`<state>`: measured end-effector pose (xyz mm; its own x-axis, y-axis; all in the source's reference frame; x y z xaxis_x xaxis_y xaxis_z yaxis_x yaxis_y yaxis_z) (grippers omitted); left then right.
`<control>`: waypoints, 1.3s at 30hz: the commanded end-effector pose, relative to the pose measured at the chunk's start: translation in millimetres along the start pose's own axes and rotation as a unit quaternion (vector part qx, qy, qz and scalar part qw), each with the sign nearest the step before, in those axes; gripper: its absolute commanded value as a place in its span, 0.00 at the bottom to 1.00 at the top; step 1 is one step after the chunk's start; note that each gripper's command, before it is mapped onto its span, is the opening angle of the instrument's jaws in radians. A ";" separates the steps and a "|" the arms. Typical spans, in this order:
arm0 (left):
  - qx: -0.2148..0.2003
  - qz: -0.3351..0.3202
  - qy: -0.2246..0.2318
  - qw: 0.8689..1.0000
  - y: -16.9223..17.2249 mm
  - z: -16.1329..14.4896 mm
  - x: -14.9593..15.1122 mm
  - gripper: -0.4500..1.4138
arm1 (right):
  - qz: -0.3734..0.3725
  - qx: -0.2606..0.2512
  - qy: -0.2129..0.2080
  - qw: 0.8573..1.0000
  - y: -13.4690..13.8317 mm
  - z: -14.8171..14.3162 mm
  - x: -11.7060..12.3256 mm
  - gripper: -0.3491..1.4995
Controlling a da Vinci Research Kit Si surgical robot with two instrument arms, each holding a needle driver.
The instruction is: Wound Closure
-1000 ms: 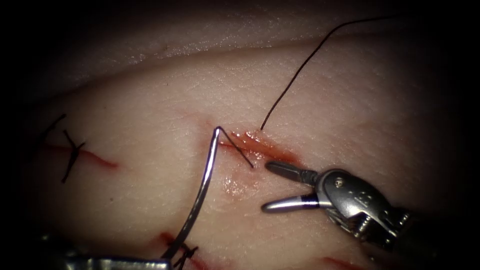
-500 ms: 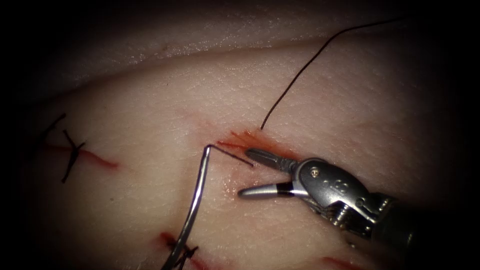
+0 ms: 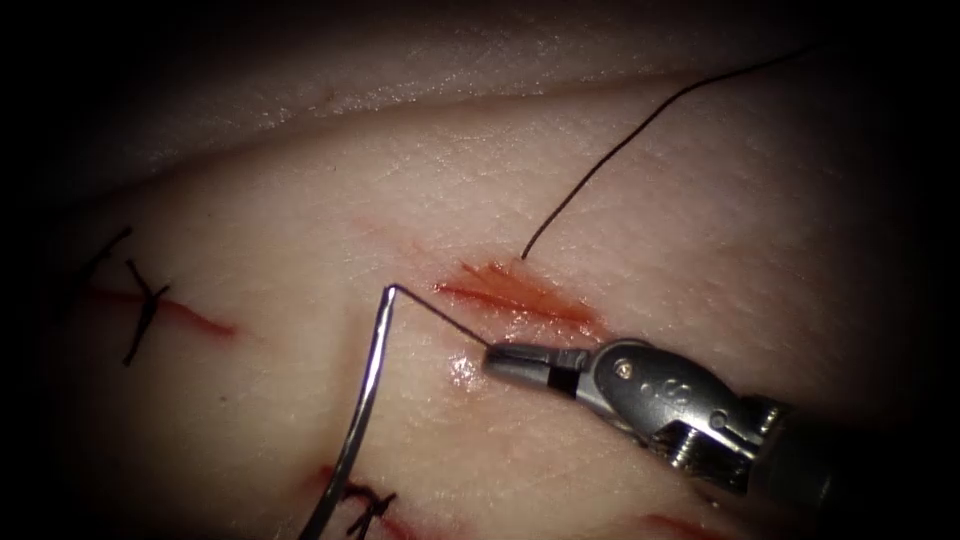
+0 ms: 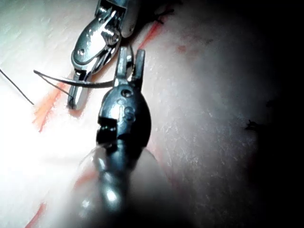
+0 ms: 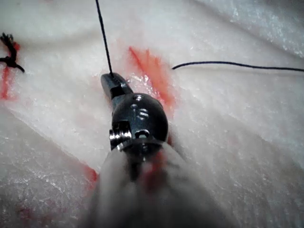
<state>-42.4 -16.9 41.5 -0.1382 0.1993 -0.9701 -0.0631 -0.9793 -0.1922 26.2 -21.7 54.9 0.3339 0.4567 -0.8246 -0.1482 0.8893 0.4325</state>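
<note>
Thread (image 3: 440, 318) is pinched in your right tool (image 3: 493, 358), next to the cut (image 3: 510, 295), maybe to keep it tight. Your needle (image 3: 365, 400) is out of the tissue (image 3: 650, 250), left of the cut. Your left tool (image 4: 129, 52) holds the needle.

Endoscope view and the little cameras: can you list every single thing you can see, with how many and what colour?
tissue: one, pale pink, under everything
cut: one, red with red fluid, in the middle
needle: one, silver, curved, left of the cut, lifted clear of the tissue
thread: two dark strands, one from the needle's top end to the right end effector, one rising from the cut's upper edge
tied stitches: two, dark, far left and near the bottom edge
left end effector: one, dark metal, seems to hold the needle's other end
right end effector: one, silver, jaws shut on the thread just below the cut
</note>
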 end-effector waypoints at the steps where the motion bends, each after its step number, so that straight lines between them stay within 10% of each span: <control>1: 0.008 -0.005 -0.002 1.000 0.2 0.9 -1.1 0.00 | -0.002 0.003 0.002 1.000 -1.9 0.5 0.2 0.00; 6: 0.040 -0.021 0.002 0.999 3.7 0.2 -2.9 0.00 | -0.003 0.027 0.009 1.000 -9.3 -0.2 3.0 0.00; 13: 0.057 -0.031 0.013 0.998 5.1 -1.5 -0.2 0.00 | -0.009 0.030 0.016 0.999 -9.8 0.2 6.0 0.04; 16: 0.088 -0.036 0.022 0.995 3.2 -3.0 1.2 0.00 | -0.031 0.019 0.030 0.999 -7.6 -0.5 6.9 0.73; 22: 0.152 -0.043 0.024 0.987 -0.7 -7.6 1.8 0.00 | -0.091 -0.015 0.034 0.995 -4.4 -2.9 8.5 0.84; 35: 0.166 -0.035 0.017 0.985 -1.4 -7.7 -0.3 0.00 | -0.199 -0.073 -0.073 0.975 1.3 3.3 3.9 0.70; 37: 0.166 -0.035 0.017 0.985 -1.4 -7.7 -0.3 0.00 | -0.206 -0.060 -0.075 0.974 1.0 4.3 2.8 0.45; 39: 0.166 -0.035 0.017 0.985 -1.4 -7.7 -0.3 0.00 | -0.208 -0.053 -0.073 0.974 1.0 4.5 2.4 0.00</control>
<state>-34.0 -16.0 40.4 -0.0899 0.2601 -0.9614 -0.3931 -0.8962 -0.2057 30.3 -20.0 54.6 0.5170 0.0548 -0.8542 -0.0643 0.9976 0.0251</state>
